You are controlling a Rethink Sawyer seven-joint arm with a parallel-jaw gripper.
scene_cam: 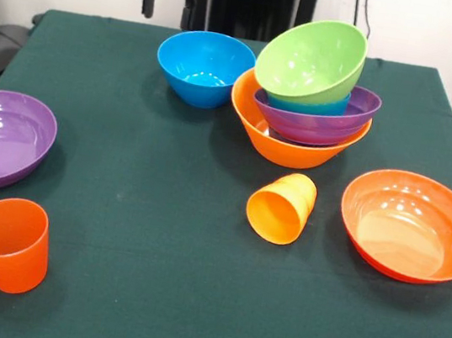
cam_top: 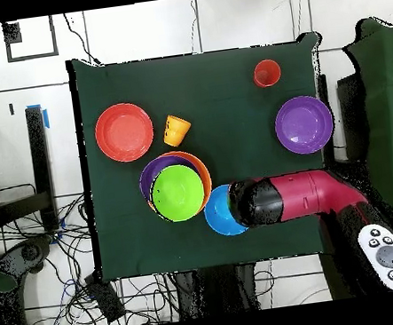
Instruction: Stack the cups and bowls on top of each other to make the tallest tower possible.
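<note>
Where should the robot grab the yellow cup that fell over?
Probably from straight above, across the cup's round body. The yellow-orange cup lies on its side on the green table, mouth toward the front camera, so its rim can't be pinched from above. The middle of its side is bare, with nothing touching it.
</note>
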